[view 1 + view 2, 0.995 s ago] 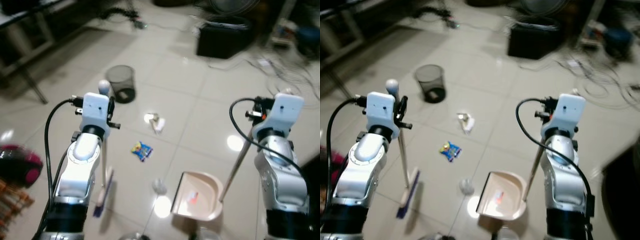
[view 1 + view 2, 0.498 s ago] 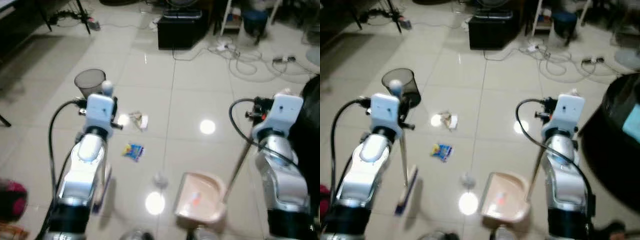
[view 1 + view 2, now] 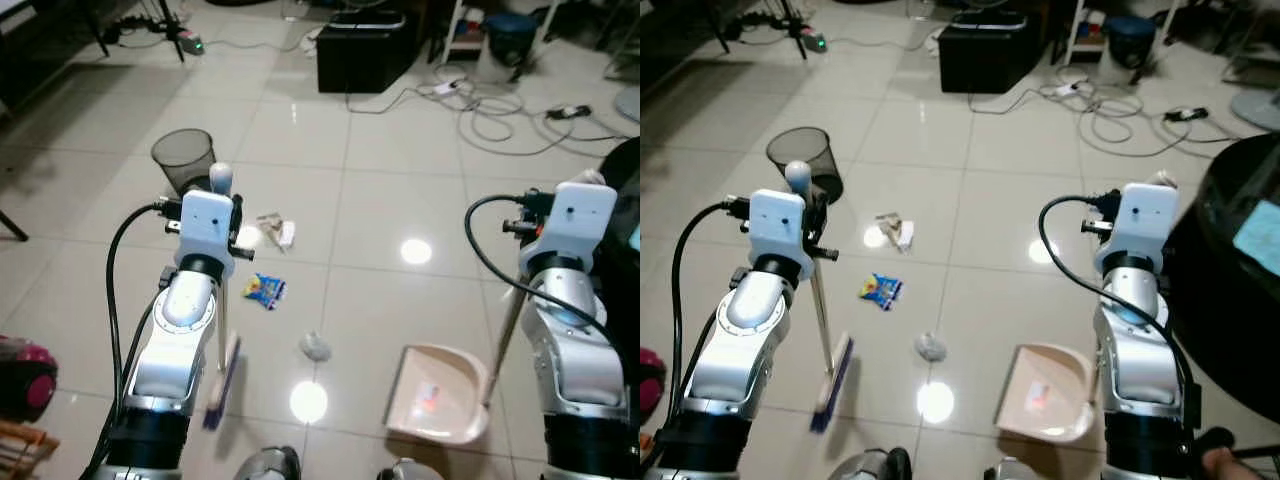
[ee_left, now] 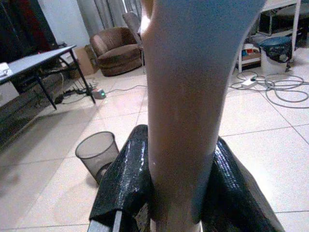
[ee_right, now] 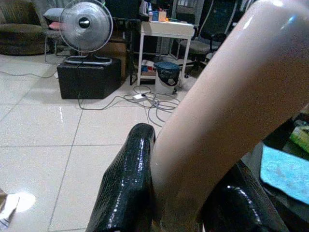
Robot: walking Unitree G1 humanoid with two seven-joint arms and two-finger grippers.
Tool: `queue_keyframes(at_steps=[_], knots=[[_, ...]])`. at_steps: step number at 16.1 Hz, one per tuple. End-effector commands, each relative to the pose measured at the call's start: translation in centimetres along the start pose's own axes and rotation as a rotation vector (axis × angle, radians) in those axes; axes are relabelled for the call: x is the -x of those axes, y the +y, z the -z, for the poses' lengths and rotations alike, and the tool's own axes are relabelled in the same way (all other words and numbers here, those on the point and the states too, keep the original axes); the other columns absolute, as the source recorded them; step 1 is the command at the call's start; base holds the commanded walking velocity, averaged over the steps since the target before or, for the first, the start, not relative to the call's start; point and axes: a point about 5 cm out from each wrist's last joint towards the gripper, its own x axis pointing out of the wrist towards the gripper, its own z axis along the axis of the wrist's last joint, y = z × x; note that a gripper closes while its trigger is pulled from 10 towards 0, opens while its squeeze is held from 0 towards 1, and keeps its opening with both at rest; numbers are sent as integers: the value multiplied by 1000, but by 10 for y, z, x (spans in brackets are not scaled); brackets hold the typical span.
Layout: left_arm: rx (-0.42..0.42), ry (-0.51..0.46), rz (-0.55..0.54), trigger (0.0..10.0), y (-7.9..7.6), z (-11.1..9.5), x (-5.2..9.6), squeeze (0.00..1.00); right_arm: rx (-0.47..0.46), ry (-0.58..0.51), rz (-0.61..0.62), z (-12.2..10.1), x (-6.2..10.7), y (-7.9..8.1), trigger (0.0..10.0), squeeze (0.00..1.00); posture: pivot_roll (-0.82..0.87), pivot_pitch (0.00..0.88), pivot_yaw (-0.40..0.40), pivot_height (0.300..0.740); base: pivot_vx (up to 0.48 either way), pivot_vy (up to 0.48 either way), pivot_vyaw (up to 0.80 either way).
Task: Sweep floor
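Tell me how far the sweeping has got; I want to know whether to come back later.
Done: a little debris already lies in the dustpan. In hand: the left gripper clamps the broom handle and the right gripper clamps the dustpan handle. Left: the grey wad, the blue wrapper and the crumpled paper lie on the tiles, unswept, and the mesh bin awaits.

The glossy tiled floor (image 3: 400, 180) carries a mesh bin (image 3: 183, 159), scattered litter (image 3: 265, 290), cables (image 3: 500, 110) and a dustpan (image 3: 438, 395).
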Motion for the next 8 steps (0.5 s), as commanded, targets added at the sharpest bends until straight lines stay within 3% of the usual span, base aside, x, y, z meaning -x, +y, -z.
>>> queue_keyframes(at_steps=[1, 8], knots=[[-20, -29, -18, 10000, 6, -5, -2, 0, -12, -42, -22, -8, 0, 6, 10000, 0, -94, 87, 56, 740, 0, 0, 0], [-8, -35, -22, 10000, 7, -6, -1, 0, -7, -35, -28, -5, 1, 7, 10000, 0, -95, 93, 57, 740, 339, 0, 0]])
